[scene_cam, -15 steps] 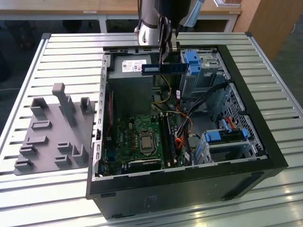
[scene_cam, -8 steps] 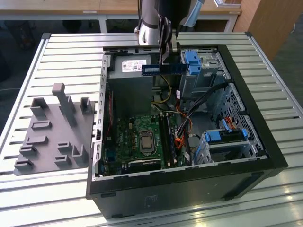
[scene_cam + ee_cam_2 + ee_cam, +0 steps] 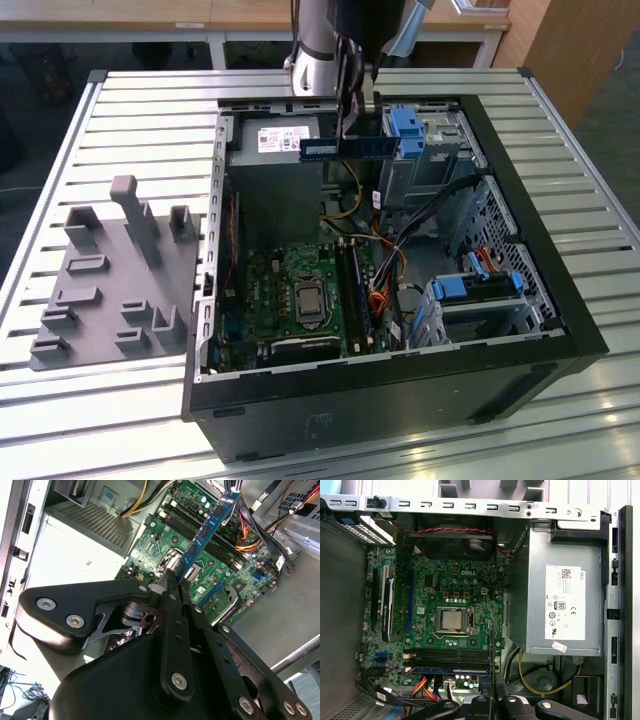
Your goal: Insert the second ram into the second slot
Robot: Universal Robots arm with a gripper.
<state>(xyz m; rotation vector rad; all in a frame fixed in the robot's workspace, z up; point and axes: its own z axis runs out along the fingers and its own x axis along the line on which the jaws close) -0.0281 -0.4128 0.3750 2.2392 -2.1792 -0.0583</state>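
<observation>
The gripper [image 3: 172, 580] is closed narrowly around the middle of the blue ram [image 3: 205, 530]. In the exterior view the ram hangs level in the air above the far part of the open case [image 3: 500, 380], beside the power supply [image 3: 275, 170]. Beneath are the motherboard [image 3: 450, 587] and memory slots [image 3: 450, 655], well apart from it.

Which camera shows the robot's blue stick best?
The exterior view: the blue stick shows its long flat side. The second wrist view shows it slanting away from the hand; the first wrist view, just its thin edge.
</observation>
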